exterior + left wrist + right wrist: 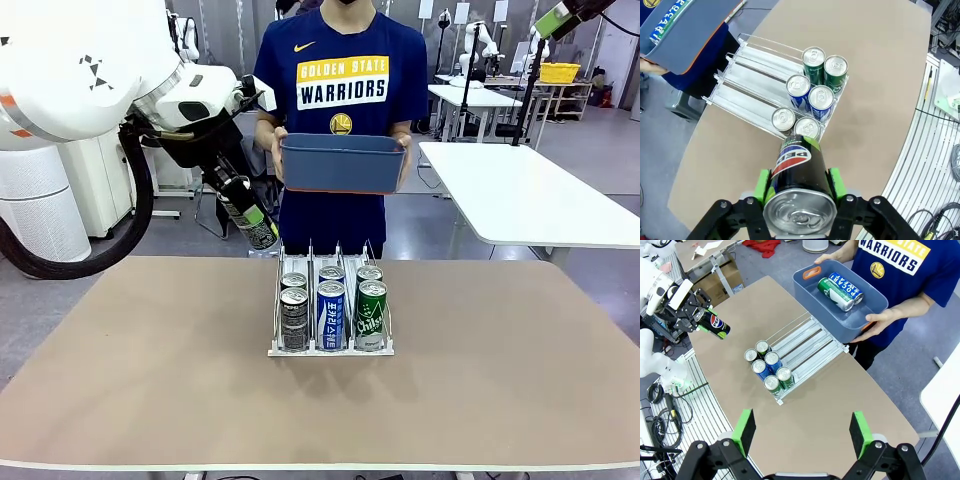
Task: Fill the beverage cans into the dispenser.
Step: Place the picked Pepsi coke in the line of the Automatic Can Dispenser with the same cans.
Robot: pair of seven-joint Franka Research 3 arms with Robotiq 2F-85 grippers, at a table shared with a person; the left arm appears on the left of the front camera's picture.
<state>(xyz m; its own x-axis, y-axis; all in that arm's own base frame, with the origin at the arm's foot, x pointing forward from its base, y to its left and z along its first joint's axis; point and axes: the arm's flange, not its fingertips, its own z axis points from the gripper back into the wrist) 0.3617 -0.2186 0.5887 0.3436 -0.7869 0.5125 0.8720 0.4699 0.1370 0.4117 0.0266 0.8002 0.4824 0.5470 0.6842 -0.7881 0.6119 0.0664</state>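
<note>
Six cans [767,369] in dispenser [807,345]

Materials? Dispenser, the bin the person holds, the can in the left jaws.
Dispenser: clear and white plastic lanes, it seems, glossy, with thin wire dividers. Bin: matte blue-grey moulded plastic, probably; smooth rounded walls, orange handle grips. Can: metal, likely aluminium; shiny silver lid with pull tab, printed black body.

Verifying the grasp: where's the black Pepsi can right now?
In the left gripper, shut on it: the Pepsi can hangs tilted in the air, left of the can rack in the front view.
</note>
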